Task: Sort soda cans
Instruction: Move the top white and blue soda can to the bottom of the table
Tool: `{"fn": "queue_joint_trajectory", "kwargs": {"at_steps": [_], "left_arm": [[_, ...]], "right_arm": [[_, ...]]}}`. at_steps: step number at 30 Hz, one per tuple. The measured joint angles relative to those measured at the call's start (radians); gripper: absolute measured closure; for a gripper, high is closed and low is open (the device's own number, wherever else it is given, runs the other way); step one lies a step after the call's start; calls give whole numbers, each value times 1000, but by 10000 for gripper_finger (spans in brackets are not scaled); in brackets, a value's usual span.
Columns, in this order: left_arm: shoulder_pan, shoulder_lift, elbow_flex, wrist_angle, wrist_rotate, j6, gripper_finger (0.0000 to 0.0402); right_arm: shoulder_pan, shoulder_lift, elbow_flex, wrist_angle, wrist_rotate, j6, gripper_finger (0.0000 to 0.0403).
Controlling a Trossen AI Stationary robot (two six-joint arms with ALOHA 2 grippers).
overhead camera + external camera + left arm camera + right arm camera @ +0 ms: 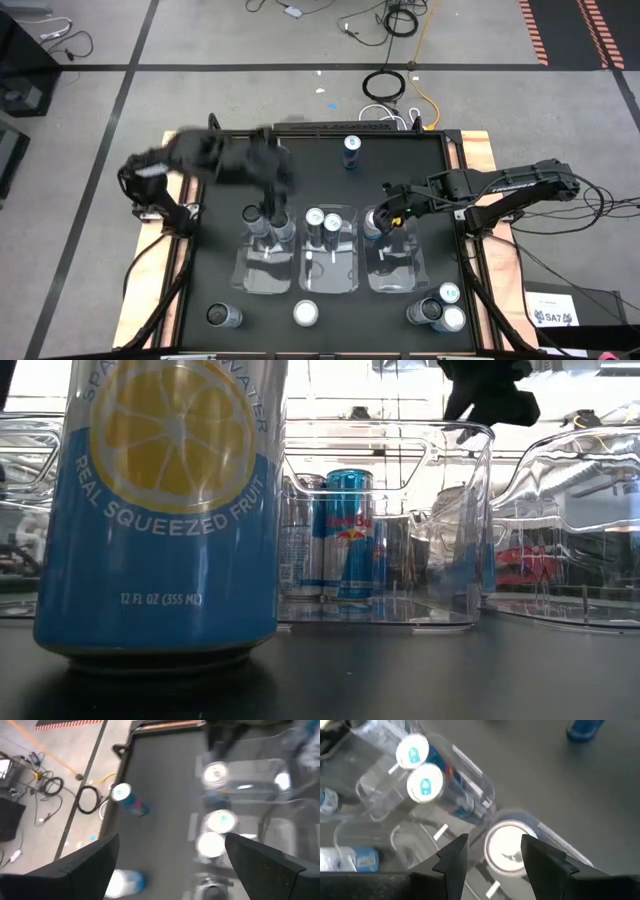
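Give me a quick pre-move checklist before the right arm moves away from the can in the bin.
1. Right gripper clear of the silver can: ok, part-open fingers above it.
2. Can positioned at the right bin, far end: ok in the high view.
3. Can resting on the bin floor: ok.
4. Left gripper open and empty: ok.
5. Left arm away from the right bin: ok, it is over the left bin.
6. Middle bin cans upright, undisturbed: ok.

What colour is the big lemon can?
Blue with a yellow lemon slice; clearest in the low view.
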Motion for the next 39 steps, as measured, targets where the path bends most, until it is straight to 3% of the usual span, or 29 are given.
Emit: {"fn": "queue_joint_trajectory", "kwargs": {"at_steps": [4,8,13,19,29,39], "left_arm": [[236,-18,-1,25,182,156,29],[477,-15,-19,79,404,220,29],[713,-8,-199,177,540,186,29],[882,-13,-468,294,689,192,29],[1054,-108,-861,611,687,192,29],[1064,-108,-897,651,681,170,29]], "right_arm": [[0,0,0,38,4,6,229],[0,0,0,56,35,60,229],[0,0,0,82,130,133,229],[0,0,0,90,141,216,229],[0,44,0,94,138,256,229],[-2,100,0,98,138,254,229]]}}
